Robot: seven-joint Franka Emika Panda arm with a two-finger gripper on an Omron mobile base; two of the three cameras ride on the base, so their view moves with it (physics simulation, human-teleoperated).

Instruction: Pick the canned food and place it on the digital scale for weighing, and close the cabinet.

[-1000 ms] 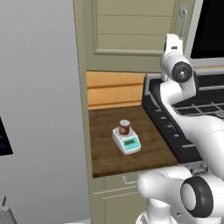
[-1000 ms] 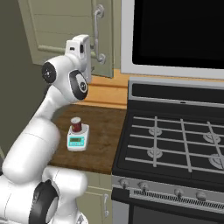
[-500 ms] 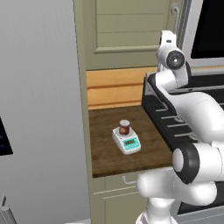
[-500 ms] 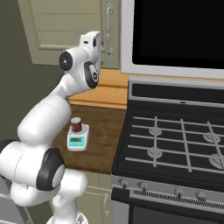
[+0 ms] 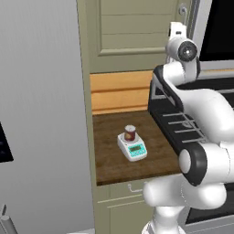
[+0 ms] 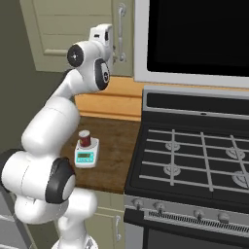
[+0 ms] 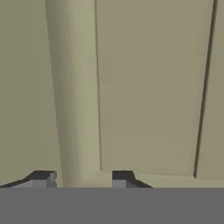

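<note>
Cabinet (image 5: 137,34) door looks stiff and light, best pushed beside its handle (image 6: 121,34); end effector (image 7: 81,177) is spread, empty.

No legible text; digital scale (image 5: 132,148) display too small.

Over the last second the arm has pushed the cabinet (image 5: 137,34) door toward its frame. The gripper (image 7: 81,178) now faces the door panel at close range, near the bar handle (image 6: 121,33). The cabinet door, previously angled outward in the right base view, now lies flush with its frame. The arm's elbow has risen in front of the counter.
</note>
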